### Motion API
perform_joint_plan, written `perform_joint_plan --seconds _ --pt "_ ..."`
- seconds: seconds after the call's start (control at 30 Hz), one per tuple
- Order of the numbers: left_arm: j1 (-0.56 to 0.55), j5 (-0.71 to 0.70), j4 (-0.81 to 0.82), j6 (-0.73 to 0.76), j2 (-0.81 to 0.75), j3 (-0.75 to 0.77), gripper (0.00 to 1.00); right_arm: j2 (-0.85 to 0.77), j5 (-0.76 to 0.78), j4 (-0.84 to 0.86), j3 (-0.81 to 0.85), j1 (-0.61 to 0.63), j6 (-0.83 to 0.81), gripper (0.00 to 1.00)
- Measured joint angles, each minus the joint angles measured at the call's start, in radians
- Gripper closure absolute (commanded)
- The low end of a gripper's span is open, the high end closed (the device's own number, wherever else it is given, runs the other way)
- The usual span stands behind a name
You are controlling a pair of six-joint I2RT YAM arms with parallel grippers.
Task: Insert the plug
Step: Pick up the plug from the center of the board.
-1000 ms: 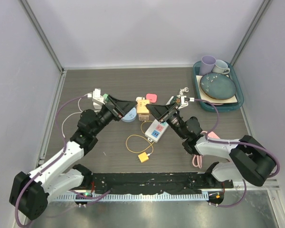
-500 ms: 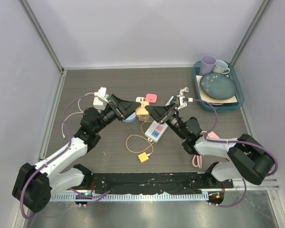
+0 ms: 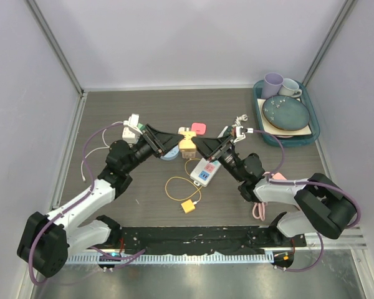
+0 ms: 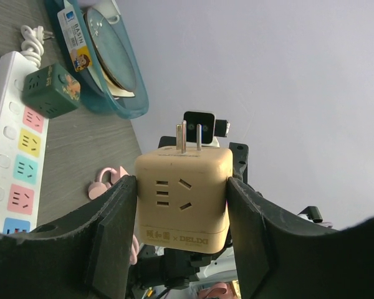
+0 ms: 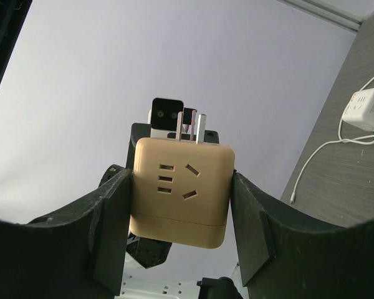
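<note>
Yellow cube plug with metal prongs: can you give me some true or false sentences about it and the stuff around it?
The tan cube-shaped plug is gripped by both the left gripper and the right gripper. True.
Its metal prongs sit inside the white power strip. False: the prongs are bare; the strip lies on the table.
The round blue plate lies in the teal tray. True.
The lilac cup lies tipped over on the table. False: it stands upright in the tray.
</note>
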Motion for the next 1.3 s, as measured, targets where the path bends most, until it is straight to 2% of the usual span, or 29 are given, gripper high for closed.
perform_joint_plan --seconds 0.27,0.43,0.63,0.77,0.87,0.97,1.0,1.03,1.1,1.13,1.2,1.23,1.3 --pt "0.009 -0.001 0.005 0.000 0.013 0.000 0.43 0.043 -0.019 0.026 0.010 -0.011 0.020 0.99" --pt "0.016 -0.005 0.002 0.002 0.016 0.000 0.44 0.076 -0.022 0.052 0.019 -0.013 0.043 0.99" --pt "0.021 -0.004 0.002 0.003 0.017 0.000 0.29 0.097 -0.035 0.061 0.032 -0.018 0.058 0.99" --pt "0.020 0.013 0.005 0.001 0.018 0.000 0.28 0.110 -0.056 0.060 0.045 -0.017 0.069 0.99" --pt "0.020 0.023 0.005 0.002 0.021 0.000 0.41 0.115 -0.067 0.063 0.049 -0.017 0.077 0.99" --pt "0.021 0.025 0.011 -0.006 0.023 0.000 0.61 0.115 -0.069 0.063 0.053 -0.018 0.077 0.99" --pt "0.021 0.025 0.013 -0.010 0.023 0.000 0.73 0.115 -0.069 0.064 0.053 -0.018 0.077 0.96" --pt "0.021 0.025 0.016 -0.014 0.023 0.000 0.80 0.115 -0.070 0.064 0.053 -0.019 0.077 0.85" --pt "0.021 0.026 0.020 -0.023 0.023 0.000 0.95 0.115 -0.073 0.062 0.053 -0.022 0.074 0.73" --pt "0.020 0.027 0.022 -0.026 0.023 0.000 1.00 0.115 -0.076 0.061 0.053 -0.024 0.073 0.62" --pt "0.020 0.025 0.018 -0.022 0.023 0.000 1.00 0.114 -0.086 0.064 0.053 -0.029 0.072 0.54" --pt "0.020 0.025 0.014 -0.020 0.020 0.000 1.00 0.114 -0.098 0.064 0.053 -0.034 0.071 0.45" --pt "0.019 0.025 -0.002 -0.013 0.009 0.000 1.00 0.108 -0.126 0.061 0.053 -0.045 0.067 0.34"
